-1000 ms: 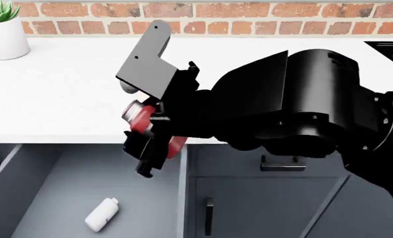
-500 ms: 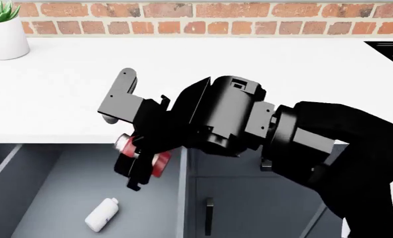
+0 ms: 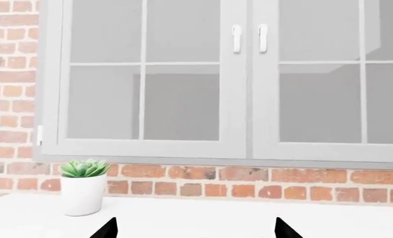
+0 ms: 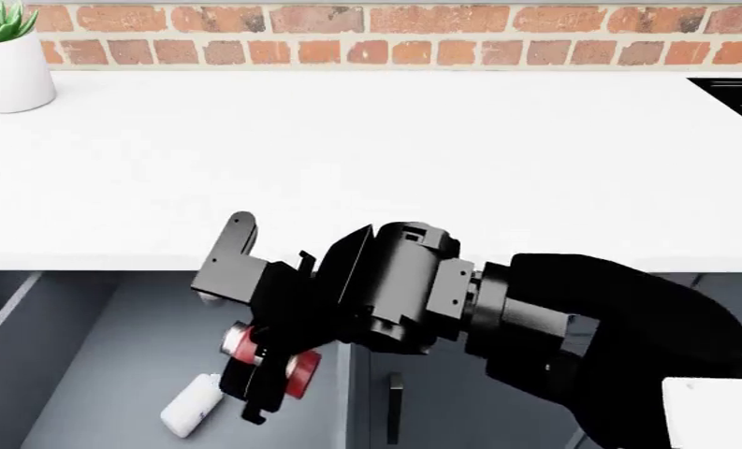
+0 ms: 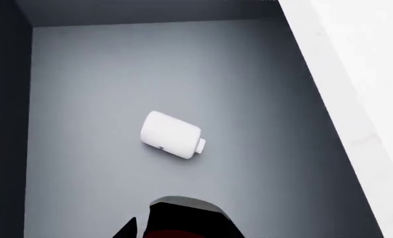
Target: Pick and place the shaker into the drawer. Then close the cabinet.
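Low in the head view, the right hand (image 4: 266,367) is clamped on the red shaker (image 4: 270,360), holding it over the open drawer (image 4: 109,346), just inside its right wall. A white bottle (image 4: 192,405) lies on the drawer floor at lower left, very near. To release well, I judge the shaker should go down onto bare floor beside that bottle, not on it, and be let go low so it does not roll.

The right wrist view alone shows how much free floor surrounds the bottle (image 5: 172,135). The left wrist view shows only the left hand (image 3: 195,230), its two fingertips apart and empty, facing a potted plant (image 3: 83,187) on the white worktop (image 3: 249,218) and a window (image 3: 229,79) beyond; the cabinet does not appear there.
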Motion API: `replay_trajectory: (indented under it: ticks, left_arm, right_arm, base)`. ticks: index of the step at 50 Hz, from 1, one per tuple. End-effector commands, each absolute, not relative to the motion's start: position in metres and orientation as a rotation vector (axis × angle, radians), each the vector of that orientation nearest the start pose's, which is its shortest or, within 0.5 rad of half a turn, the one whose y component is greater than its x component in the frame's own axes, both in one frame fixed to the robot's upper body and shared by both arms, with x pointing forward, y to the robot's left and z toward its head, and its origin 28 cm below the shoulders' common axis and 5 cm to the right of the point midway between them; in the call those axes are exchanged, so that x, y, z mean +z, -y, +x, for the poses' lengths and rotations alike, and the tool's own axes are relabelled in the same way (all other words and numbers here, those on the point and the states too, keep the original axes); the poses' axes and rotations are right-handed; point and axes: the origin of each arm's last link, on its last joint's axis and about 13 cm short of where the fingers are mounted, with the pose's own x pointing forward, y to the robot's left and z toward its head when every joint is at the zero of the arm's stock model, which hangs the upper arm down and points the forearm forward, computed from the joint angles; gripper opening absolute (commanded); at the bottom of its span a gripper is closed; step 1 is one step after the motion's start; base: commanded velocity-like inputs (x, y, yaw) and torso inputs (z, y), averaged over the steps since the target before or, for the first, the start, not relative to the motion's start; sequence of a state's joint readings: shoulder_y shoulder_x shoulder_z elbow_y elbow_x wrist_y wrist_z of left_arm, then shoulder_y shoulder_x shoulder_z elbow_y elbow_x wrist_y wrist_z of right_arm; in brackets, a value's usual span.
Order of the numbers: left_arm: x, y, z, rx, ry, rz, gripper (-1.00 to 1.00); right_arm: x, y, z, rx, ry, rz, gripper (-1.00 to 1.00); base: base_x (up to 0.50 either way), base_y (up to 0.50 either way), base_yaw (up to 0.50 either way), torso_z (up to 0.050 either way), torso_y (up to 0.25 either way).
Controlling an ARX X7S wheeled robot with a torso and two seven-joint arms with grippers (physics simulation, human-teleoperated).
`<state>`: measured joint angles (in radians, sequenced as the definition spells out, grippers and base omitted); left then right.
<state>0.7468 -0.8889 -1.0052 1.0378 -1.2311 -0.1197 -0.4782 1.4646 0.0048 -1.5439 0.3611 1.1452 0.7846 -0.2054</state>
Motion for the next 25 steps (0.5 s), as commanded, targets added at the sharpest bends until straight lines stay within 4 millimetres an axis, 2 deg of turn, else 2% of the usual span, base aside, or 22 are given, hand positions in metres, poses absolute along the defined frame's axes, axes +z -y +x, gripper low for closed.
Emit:
replay_trajectory:
  ticks: [1,10,20,21,25]
  left_arm:
    - [0.237,-0.316,0.088,0.081,0.393,0.006,1.0]
    - [0.237,-0.318,0.087,0.089,0.395,0.012,1.0]
    - [0.235,-0.321,0.086,0.098,0.394,0.016,1.0]
    - [0.235,-0.321,0.086,0.098,0.394,0.017,1.0]
    - [0.235,-0.32,0.086,0.096,0.395,0.021,1.0]
  right_arm:
    - [0.165,-0.053,0.318,1.218,-0.637,-0.673,-1.0]
    - [0.151,-0.053,0.312,1.236,-0.656,-0.672,-1.0]
    - [0.145,-0.054,0.312,1.225,-0.647,-0.657,-1.0]
    - [0.146,-0.054,0.312,1.215,-0.645,-0.66,1.0]
    - [0.155,-0.055,0.314,1.186,-0.608,-0.643,1.0]
  base:
    - [0.0,0.0,0.0,0.0,0.0]
    - [0.0,0.0,0.0,0.0,0.0]
    - [0.0,0.0,0.0,0.0,0.0]
    - [0.0,0.0,0.0,0.0,0.0]
    - [0.0,0.0,0.0,0.0,0.0]
